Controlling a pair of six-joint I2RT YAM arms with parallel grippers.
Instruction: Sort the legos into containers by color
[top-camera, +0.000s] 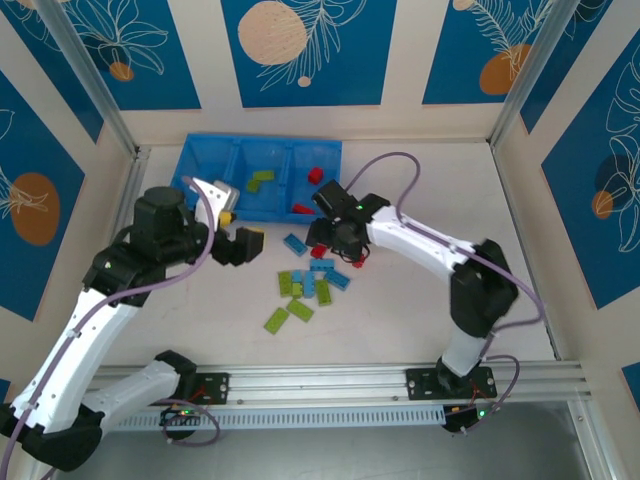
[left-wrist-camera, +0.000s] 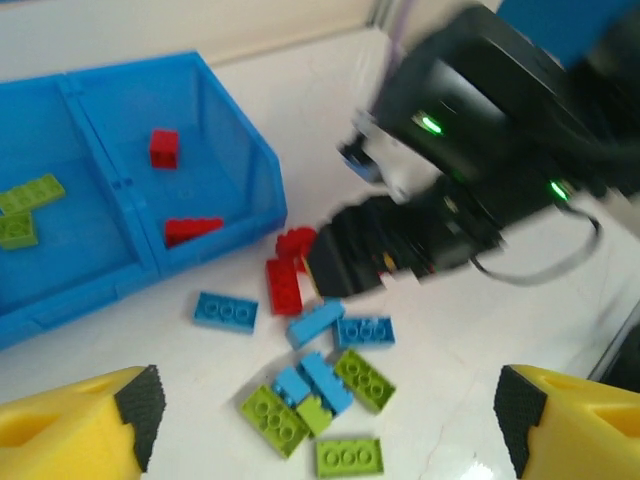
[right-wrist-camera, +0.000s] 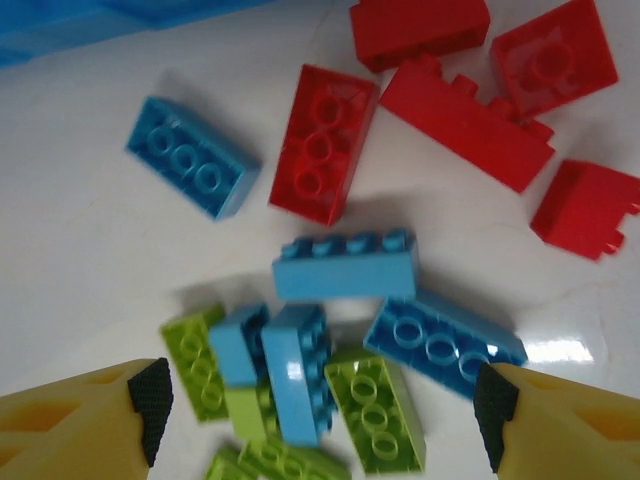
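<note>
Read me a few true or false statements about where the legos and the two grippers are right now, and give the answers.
1. The left gripper and the right gripper are both open and hold nothing. True.
2. The right compartment of the tray holds green bricks. False: it holds red bricks; the green bricks lie in the middle compartment.
3. The loose pile on the table mixes blue, green and red bricks. True.
4. The right gripper is above the tray. False: it is above the loose pile, on the near side of the tray.
</note>
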